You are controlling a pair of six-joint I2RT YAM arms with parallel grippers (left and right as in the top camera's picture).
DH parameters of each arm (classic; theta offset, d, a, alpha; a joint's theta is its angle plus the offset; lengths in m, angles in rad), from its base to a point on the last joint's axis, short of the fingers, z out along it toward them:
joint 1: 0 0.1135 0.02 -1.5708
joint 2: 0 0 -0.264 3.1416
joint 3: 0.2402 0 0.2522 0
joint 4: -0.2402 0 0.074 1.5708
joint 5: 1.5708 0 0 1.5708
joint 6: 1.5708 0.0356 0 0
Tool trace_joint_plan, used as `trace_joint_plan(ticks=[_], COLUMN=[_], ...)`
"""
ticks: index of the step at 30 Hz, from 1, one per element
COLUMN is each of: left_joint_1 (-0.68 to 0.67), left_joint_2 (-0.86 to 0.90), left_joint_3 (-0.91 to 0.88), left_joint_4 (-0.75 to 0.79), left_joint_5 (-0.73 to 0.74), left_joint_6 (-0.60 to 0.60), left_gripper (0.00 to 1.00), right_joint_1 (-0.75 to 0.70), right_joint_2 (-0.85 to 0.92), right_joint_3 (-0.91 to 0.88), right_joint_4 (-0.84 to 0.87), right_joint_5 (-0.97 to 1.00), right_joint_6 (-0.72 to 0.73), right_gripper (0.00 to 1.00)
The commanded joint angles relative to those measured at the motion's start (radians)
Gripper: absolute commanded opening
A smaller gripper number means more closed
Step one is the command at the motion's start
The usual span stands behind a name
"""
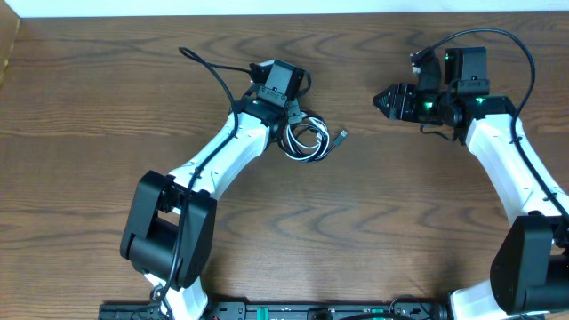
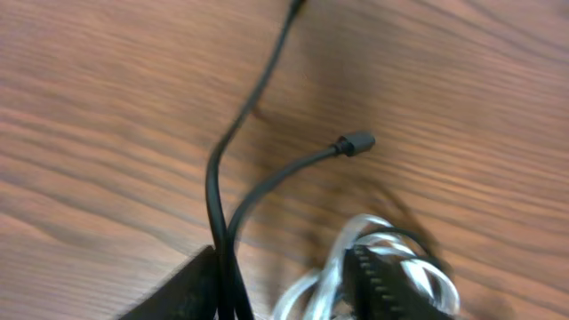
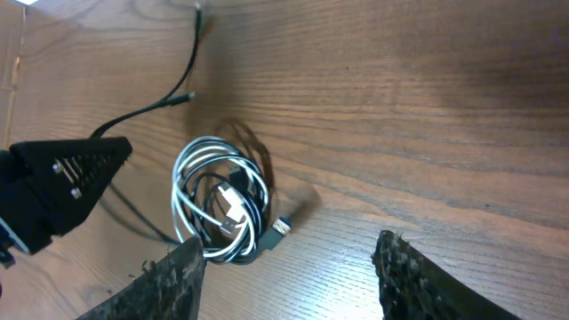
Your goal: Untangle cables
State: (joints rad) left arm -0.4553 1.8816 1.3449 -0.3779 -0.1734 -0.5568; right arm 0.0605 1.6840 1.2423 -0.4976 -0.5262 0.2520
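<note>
Jaws spread on left gripper (image 2: 280,289) and right gripper (image 3: 289,276); cables (image 1: 307,142) coiled, one black tail stretching away far-left

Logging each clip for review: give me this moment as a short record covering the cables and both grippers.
bundle: white and black cables coiled together on the table
black strands: two run out of the bundle, one ending in a plug
left gripper: open, over the bundle, black strands passing between its fingers
right gripper: open, empty, apart from the bundle
</note>
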Motion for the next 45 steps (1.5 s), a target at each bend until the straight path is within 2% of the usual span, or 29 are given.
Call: trace_joint_plan(ticks=[1, 4, 7, 9, 16, 17, 20, 24, 28, 34, 38, 45], left_joint_1=[0.008, 0.012, 0.0, -0.013, -0.051, -0.066, -0.086, -0.12, -0.132, -0.129, -0.129, -0.129], left_joint_2=[-0.019, -0.108, -0.176, -0.204, -0.116, -0.061, -0.003, 0.082, 0.131, 0.138, 0.138, 0.139], left_joint_3=[0.008, 0.008, 0.008, 0.008, 0.007, 0.007, 0.007, 0.007, 0.007, 0.007, 0.007, 0.003], left_joint_4=[-0.007, -0.042, -0.048, -0.057, -0.193, -0.214, -0.204, -0.181, -0.167, -0.063, -0.022, -0.073], left_joint_5=[-0.179, -0.065, 0.117, 0.186, 0.383, 0.383, 0.387, 0.393, 0.376, 0.204, 0.206, 0.218], left_joint_6=[0.092, 0.098, 0.217, 0.294, 0.499, 0.553, 0.575, 0.668, 0.684, 0.697, 0.745, 0.752], left_gripper=[0.52, 0.52, 0.52, 0.52, 0.51, 0.51, 0.51, 0.51, 0.51, 0.51, 0.51, 0.5], right_joint_1=[-0.001, -0.001, -0.001, -0.001, -0.001, -0.001, -0.001, -0.001, -0.001, 0.0, 0.0, 0.0], right_joint_2=[-0.003, -0.003, -0.003, -0.003, -0.003, -0.003, -0.003, -0.003, -0.003, -0.003, -0.003, -0.003], right_joint_3=[0.003, 0.003, 0.003, 0.003, 0.003, 0.003, 0.003, 0.003, 0.003, 0.003, 0.003, 0.003], right_joint_4=[-0.003, -0.005, -0.004, -0.003, -0.008, -0.008, -0.011, -0.019, -0.021, -0.027, -0.038, -0.041], right_joint_5=[-0.002, 0.005, 0.005, 0.005, 0.023, 0.023, 0.023, 0.019, 0.019, 0.019, 0.019, 0.019], right_joint_6=[0.001, 0.001, 0.001, 0.001, 0.001, 0.001, 0.001, 0.002, 0.002, 0.002, 0.002, 0.001], right_gripper=[0.58, 0.59, 0.6, 0.61, 0.62, 0.62, 0.63, 0.63, 0.63, 0.63, 0.63, 0.63])
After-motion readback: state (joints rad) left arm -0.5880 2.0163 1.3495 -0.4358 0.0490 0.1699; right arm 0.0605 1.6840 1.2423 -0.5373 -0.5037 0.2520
